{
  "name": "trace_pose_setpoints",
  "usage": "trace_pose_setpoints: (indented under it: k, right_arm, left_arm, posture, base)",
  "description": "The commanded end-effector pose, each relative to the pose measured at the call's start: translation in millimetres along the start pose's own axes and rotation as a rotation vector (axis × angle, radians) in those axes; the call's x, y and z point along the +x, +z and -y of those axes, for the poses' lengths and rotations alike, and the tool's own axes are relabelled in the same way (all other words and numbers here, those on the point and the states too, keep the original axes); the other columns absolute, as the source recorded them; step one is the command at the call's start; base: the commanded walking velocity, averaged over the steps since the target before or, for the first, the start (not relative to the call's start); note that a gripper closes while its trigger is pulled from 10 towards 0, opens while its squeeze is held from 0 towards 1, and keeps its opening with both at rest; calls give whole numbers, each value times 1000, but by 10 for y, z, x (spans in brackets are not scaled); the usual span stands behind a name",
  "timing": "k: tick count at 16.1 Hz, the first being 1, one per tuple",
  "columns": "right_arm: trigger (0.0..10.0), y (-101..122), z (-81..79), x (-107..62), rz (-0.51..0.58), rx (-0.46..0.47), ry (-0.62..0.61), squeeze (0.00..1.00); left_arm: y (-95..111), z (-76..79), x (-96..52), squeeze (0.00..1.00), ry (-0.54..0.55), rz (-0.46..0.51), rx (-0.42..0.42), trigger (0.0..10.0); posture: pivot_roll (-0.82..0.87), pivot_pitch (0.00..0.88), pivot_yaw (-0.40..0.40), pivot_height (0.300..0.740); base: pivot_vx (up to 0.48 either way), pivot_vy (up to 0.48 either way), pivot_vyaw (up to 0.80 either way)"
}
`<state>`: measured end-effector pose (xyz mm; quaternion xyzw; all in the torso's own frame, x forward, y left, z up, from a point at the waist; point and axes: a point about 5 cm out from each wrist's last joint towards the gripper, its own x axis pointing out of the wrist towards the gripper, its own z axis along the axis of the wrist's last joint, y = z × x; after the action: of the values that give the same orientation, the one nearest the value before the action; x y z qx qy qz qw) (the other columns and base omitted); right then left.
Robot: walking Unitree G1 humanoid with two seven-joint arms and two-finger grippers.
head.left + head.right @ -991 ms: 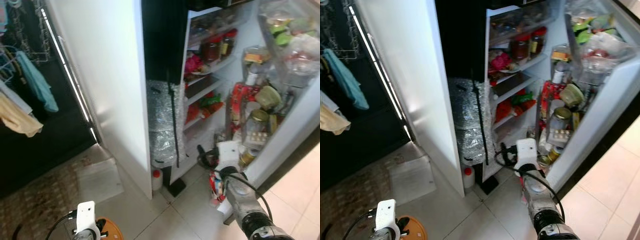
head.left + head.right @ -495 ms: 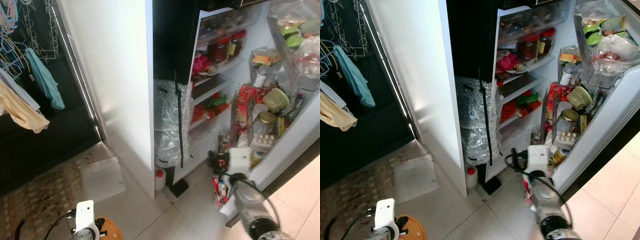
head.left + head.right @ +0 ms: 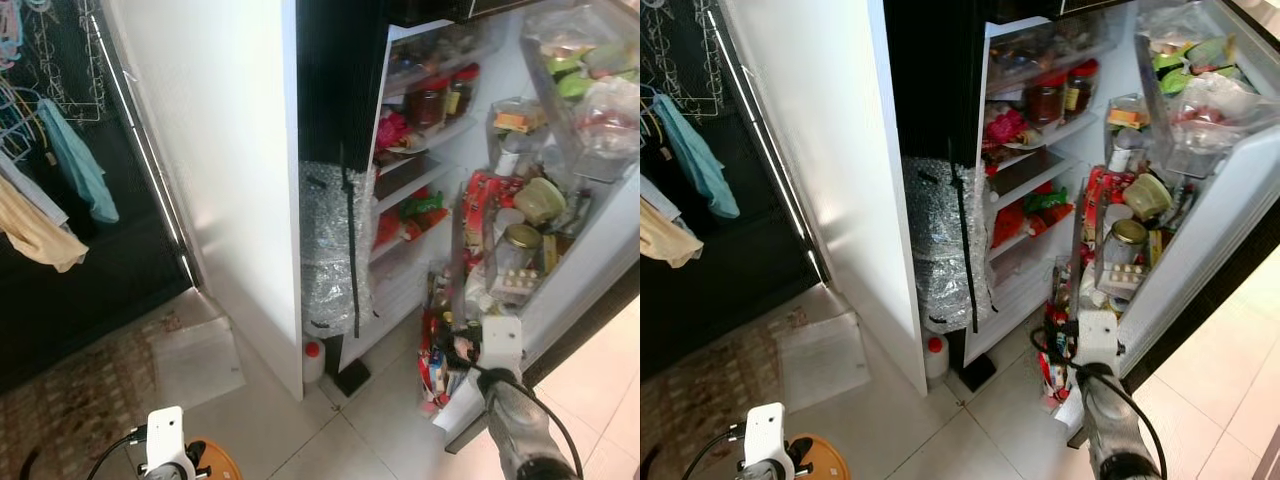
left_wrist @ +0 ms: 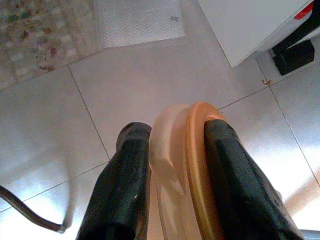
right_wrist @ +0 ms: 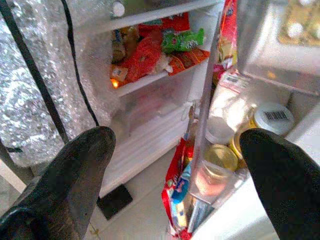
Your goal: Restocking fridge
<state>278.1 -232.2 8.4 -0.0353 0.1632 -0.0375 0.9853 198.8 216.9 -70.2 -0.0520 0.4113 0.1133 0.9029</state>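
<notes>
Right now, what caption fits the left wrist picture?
Left tool grips a clear round container with an orange lid above the tiled floor.

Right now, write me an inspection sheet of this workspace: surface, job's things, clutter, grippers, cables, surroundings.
Surface: pale tiled floor; a patterned rug and a white mat lie on it.
Job's things: fridge stands open, its shelves and door racks crowded with jars and packets; a clear container with an orange lid.
Clutter: bubble-wrapped bundle with a black strap beside the fridge; small red-capped bottle on the floor below it.
Grippers: left gripper shut on the container, low over the tiles; right gripper open, facing the fridge's lower shelves.
Cables: black cable along the right arm.
Surroundings: clothes on hangers in a dark area at left.
</notes>
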Motion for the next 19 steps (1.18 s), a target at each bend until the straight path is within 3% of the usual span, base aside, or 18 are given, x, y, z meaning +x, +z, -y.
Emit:
trace_pose_setpoints:
  k: [1,7,11,19]
  right_arm:
    - [10000,-11,71,-17,-3,-15,-11,0]
    - [10000,-29,231,-89,16,-20,-50,0]
    - [10000,103,75,2,57,-12,-12,0]
    - [10000,177,58,35,82,-5,-34,0]
  left_arm:
    - [-177,-84,-36,0,19,-73,6,10000]
    - [-217,-174,-57,0,32,-76,-11,10000]
    - [-174,-134,-40,0,31,-72,-4,10000]
    - [-166,-190,-44,0,36,-75,5,10000]
  posture:
    - [-135,0,8,740]
    - [-121,0,-2,740]
    - [-157,0,-12,740]
    - [-145,0,21,740]
  base:
    - [0,0,0]
    - [41,0,0]
    - [251,0,0]
    - [252,0,0]
